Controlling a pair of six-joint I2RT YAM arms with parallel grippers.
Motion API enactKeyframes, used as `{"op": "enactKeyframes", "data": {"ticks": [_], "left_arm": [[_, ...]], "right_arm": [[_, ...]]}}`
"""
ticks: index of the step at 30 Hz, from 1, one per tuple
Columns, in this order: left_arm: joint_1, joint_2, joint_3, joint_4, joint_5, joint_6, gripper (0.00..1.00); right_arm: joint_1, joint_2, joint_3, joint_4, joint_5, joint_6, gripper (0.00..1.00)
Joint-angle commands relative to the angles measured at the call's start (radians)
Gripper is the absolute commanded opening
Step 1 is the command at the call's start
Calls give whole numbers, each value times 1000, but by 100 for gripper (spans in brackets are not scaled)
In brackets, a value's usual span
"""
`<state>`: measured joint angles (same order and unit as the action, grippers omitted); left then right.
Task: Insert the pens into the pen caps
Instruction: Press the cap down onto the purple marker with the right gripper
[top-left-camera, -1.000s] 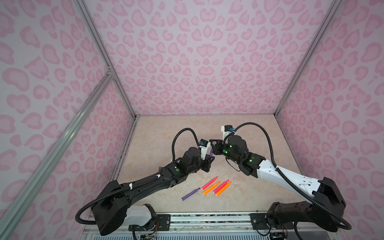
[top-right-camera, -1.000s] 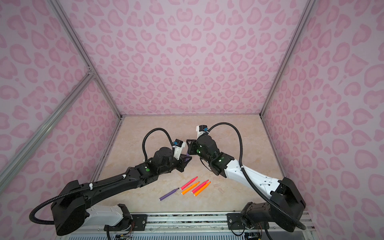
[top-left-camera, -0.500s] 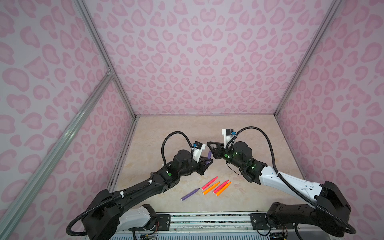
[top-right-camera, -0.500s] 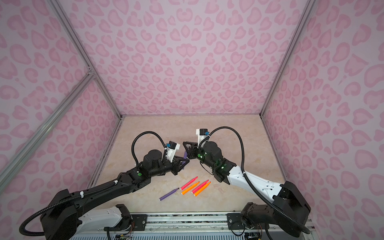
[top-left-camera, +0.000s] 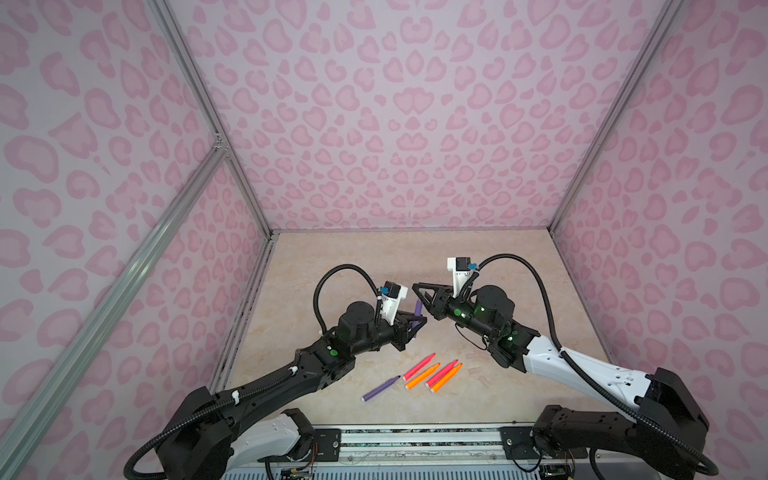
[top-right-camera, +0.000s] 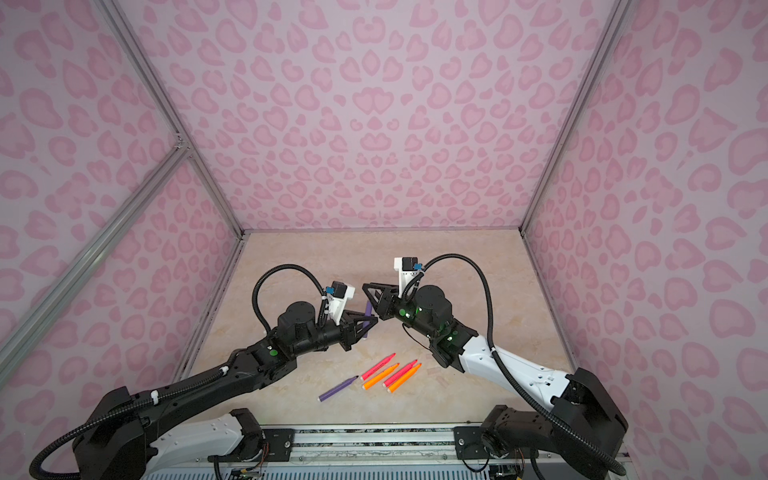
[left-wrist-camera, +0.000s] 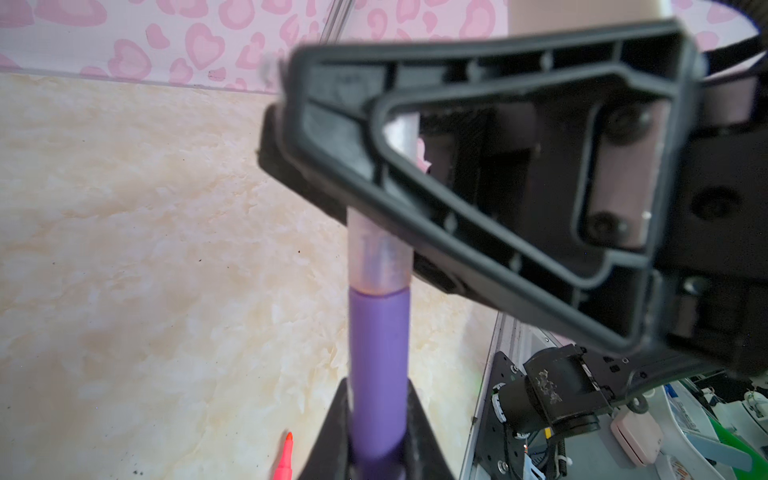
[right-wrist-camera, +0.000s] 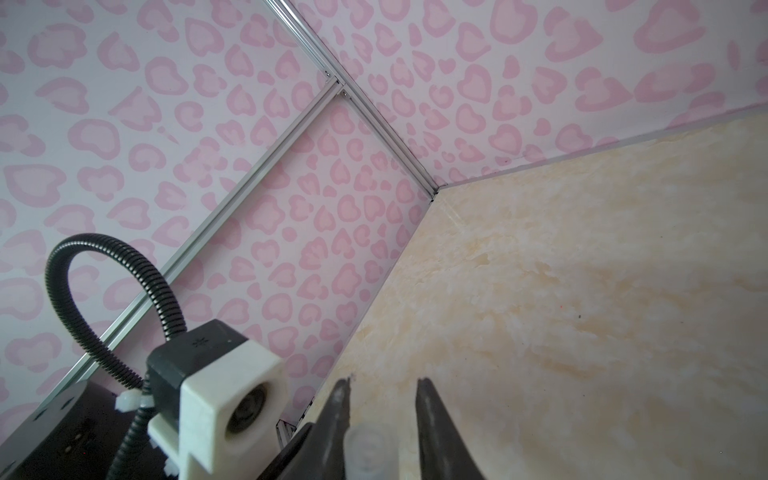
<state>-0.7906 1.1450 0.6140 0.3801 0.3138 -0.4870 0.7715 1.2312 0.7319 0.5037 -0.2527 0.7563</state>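
A: What is the left claw (left-wrist-camera: 377, 388) doing?

B: It is clamping tight on a purple pen (left-wrist-camera: 378, 345), which is sticking out past its fingers. A clear cap (left-wrist-camera: 379, 257) is sitting over the pen's tip, just beyond that claw.

A: And the right claw (right-wrist-camera: 384, 386)?

B: It is reaching in from the opposite side, with its fingers standing apart on either side of the cap. A gap is showing beside one finger. Whether the other finger is touching the cap, I cannot tell. It is standing open around the cap, not pinching it.

A: Where are the other pens lying?

B: They are lying on the desk (top-left-camera: 374, 257), closer to the robot's base than both claws. A loose purple pen (top-left-camera: 380, 388) is lying nearest the left arm. After it are coming a pink pen (top-left-camera: 419, 365), an orange pen (top-left-camera: 422, 376), a second pink pen (top-left-camera: 441, 372) and a second orange pen (top-left-camera: 446, 378). These four are lying side by side, nearly parallel, with their tips pointing towards the right arm's side.

A: How much room is there around the claws?

B: Both claws are meeting over the middle of the desk, well apart from every edge. Beyond them, beige desk is running up to the back wall (top-left-camera: 395, 124). The left wall (top-left-camera: 216, 291) and right wall (top-left-camera: 623, 291) are standing well off to either side. The front rail (top-left-camera: 415, 434) is lying past the loose pens, by the arm bases.
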Motion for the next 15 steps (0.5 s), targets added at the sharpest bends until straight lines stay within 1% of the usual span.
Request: {"op": "enactKeyframes", "data": {"ticks": [1,4,5,6,8,10,15], "left_arm": [[3,-6,1,77,1,9,4],[-4,3,15,48,-20,28,4],[-9,12,24,30,-39,36,4],[-15,21,28,24,-53,45,4],[-32,44,44,6,-76,62,4],[-54,68,66,-20,-99,81,4],[-98,111,110,-81,-184,116,4]], "right_arm": [[1,-17,-16,15,-1,-3,38],[1,-28,-19,8,15,-11,49],[0,-31,-19,2,19,-16,55],[0,-34,-13,-16,30,-22,60],[-4,-37,0,-57,54,-31,67],[-16,-38,12,-90,59,-35,69],[-46,-23,31,-122,46,-25,67]]}}
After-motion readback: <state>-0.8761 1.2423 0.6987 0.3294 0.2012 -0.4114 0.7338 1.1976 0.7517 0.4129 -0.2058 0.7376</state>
